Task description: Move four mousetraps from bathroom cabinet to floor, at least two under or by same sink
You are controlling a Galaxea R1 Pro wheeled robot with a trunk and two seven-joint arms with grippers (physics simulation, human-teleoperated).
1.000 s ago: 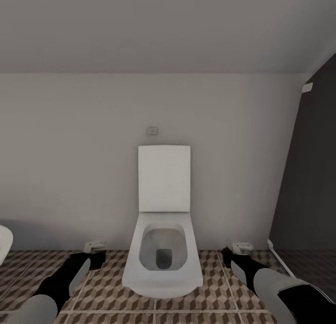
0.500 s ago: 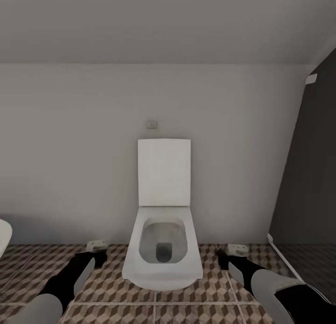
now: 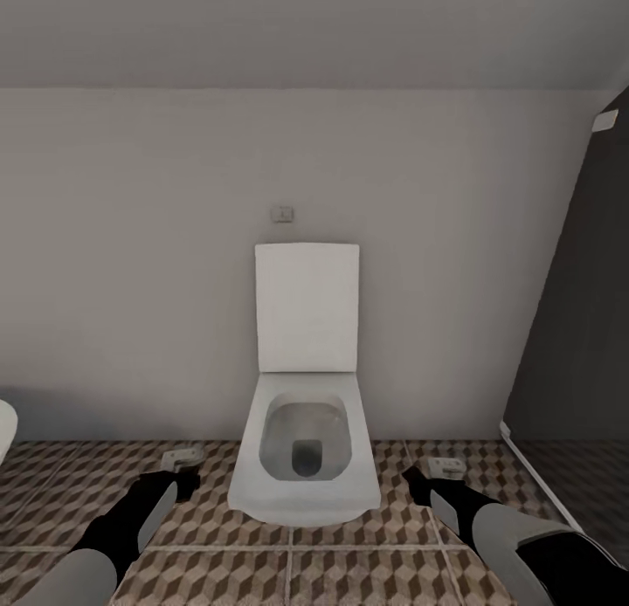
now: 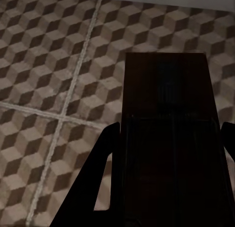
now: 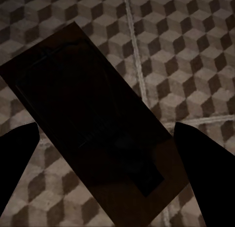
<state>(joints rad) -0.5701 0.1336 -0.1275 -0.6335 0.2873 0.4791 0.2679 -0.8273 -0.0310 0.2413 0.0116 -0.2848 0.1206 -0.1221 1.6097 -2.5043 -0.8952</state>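
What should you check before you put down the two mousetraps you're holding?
1. Left fingers grip the left mousetrap: ok, the board sits straight between them.
2. Right fingers grip the right mousetrap: ok, though it lies skewed between them.
3. Bathroom floor is under both traps: ok, cube tiles show below each.
4. Toilet is out of the way: ok, it stands between the two arms, apart from both.
5. Sink is close enough: cannot tell. A white rim at the head view's left edge may or may not be it.
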